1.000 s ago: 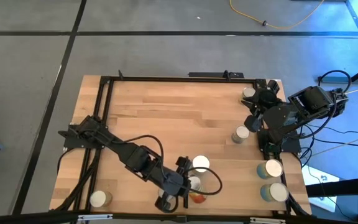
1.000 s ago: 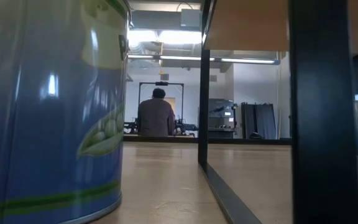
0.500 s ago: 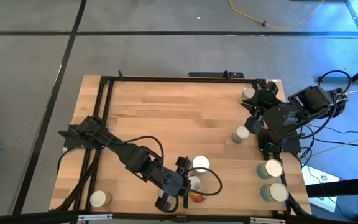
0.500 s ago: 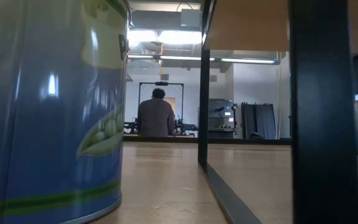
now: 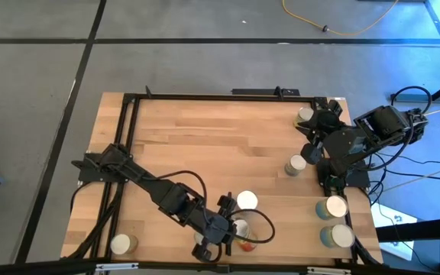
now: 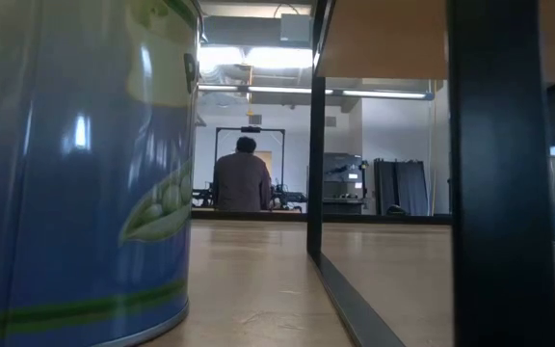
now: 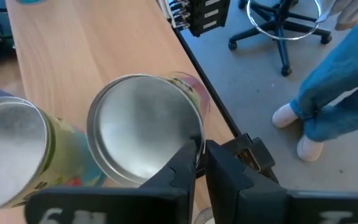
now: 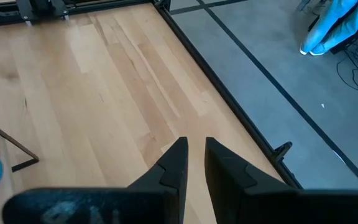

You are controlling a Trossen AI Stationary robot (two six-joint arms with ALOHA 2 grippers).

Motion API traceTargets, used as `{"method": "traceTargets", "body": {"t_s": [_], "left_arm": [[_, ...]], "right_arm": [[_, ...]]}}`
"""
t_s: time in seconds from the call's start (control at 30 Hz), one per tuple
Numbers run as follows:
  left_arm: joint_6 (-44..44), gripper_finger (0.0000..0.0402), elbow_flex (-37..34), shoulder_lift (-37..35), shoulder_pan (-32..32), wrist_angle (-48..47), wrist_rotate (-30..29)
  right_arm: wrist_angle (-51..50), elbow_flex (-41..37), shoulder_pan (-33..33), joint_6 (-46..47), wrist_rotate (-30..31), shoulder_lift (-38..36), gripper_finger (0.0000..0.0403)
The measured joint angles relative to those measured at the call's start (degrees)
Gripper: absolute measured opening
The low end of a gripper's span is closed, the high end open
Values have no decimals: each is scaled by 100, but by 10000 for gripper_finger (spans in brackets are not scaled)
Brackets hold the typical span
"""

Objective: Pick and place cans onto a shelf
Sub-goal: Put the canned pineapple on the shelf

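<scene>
My left gripper point(image 5: 230, 231) is at the table's near edge, shut on a tilted can point(image 7: 145, 127) with a grey round top and an orange-pink label; this can also shows in the high view point(image 5: 241, 229). A green-labelled can point(image 7: 14, 152) stands beside it, and another can point(image 5: 246, 201) stands just beyond. My right gripper point(image 5: 310, 147) is slightly open and empty at the right side, next to a can point(image 5: 296, 164). More cans stand at the far right point(image 5: 305, 114), the near right point(image 5: 331, 206) and the near left point(image 5: 121, 244). A light-wood panel point(image 6: 383, 39) shows overhead in the low view. My left gripper pinches the can's top rim point(image 7: 197, 138) between its two fingertips, on the side nearest the gripper. The fingers come slanting down from the table's left and far side. The can leans in the hold, its labelled side point(image 7: 194, 87) toward the table's near edge.
The black frame point(image 5: 128, 122) runs round the tabletop. A large blue pea-labelled can point(image 6: 75, 173) and black posts point(image 6: 499, 173) fill the low view. A person's legs point(image 7: 328, 93) and a chair base point(image 7: 284, 25) are beside the near edge. Another person sits far behind point(image 6: 244, 178).
My left arm has shifted a little, with its gripper staying at the orange-labelled can.
</scene>
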Motion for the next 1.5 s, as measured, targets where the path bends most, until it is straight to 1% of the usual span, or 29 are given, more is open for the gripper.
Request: {"method": "traceTargets", "body": {"t_s": [0.23, 0.7, 0.97, 1.0, 1.07, 1.13, 1.23, 1.3, 1.37, 1.43, 1.5], "left_arm": [[-8, 41, 2, 0, 2, 55, -38], [14, 39, 2, 0, 2, 232, -327], [54, 39, 307, -9, 13, 163, -330], [52, 39, 399, -9, 13, 105, -332], [49, 39, 606, -11, 13, -62, -381], [7, 39, 823, -11, 11, -333, -570], [-138, 39, 1192, -11, 9, -868, -1098], [-286, 36, 1278, -71, 13, -1150, -1401], [-393, 25, 1157, -238, 25, -1283, -1562], [-545, 9, 1186, -322, 57, -1448, -1744], [-699, 3, 1191, -429, 50, -1777, -1981]], "right_arm": [[0, 0, 2, 0, 0, 0, 57], [-2, 0, 1, 0, 0, 0, 57], [1, -1, 4, -45, -61, 0, 57], [27, -1, 4, -156, -213, 0, 57], [212, -1, 16, -471, -740, 0, 57], [571, -1, 48, -896, -1539, -1, 57], [1328, 0, 206, -1554, -2846, 27, 57], [1817, 2, 413, -1913, -3498, 92, 57], [2097, 0, 672, -2037, -3869, 197, 57], [2197, 5, 956, -2082, -3942, 362, 57], [2164, 4, 1230, -2085, -3937, 589, 57]]}}
